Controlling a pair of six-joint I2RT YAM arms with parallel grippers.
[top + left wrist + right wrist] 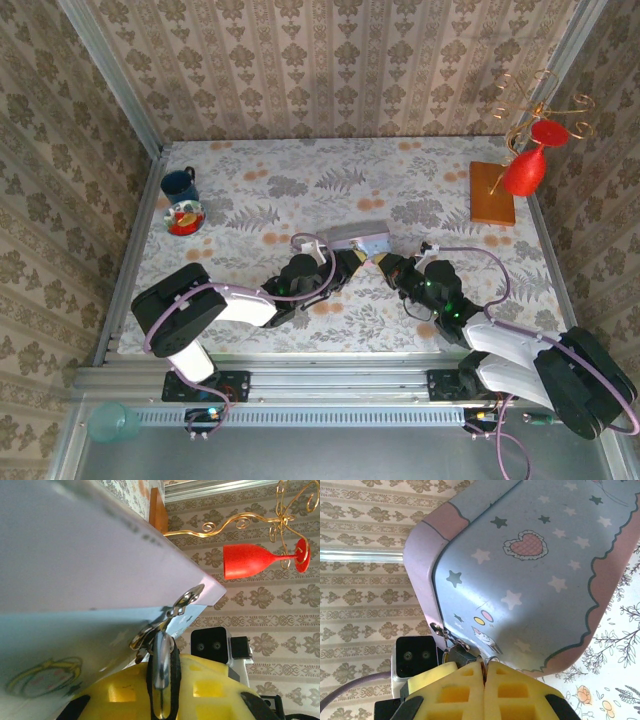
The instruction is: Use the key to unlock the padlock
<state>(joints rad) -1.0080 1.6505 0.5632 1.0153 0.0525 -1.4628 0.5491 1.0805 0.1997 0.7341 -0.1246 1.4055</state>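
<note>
Closest in, along the bottom of the top view, the two arms reach up and inward so both pincers meet around the middle of the frame. The left gripper [352, 262] comes in from the left and the right gripper [383, 263] from the right. Their tips are close together at the near edge of the pastel tin box [358, 238].

On the left wrist cam, the yellow fingers [115, 690] are clamped on the padlock [161, 672]. It's a dark little body with a shiny strip, low centre of that frame, linked by shiny loops to the box's metal hasp [187, 597].

On the right wrist cam, the right fingertips [465, 680] are nearly shut with just a thin gap, right under the box's corner at bottom centre. The key is too tiny to make out, so can't tell if it's pinched in there.

Further back on the flowery table [300, 180] there's a blue mug [180, 183] and a small bowl [185, 217] at the left. At the upper right is a wooden stand [492, 193] with gold wire and a red goblet [524, 172].
</note>
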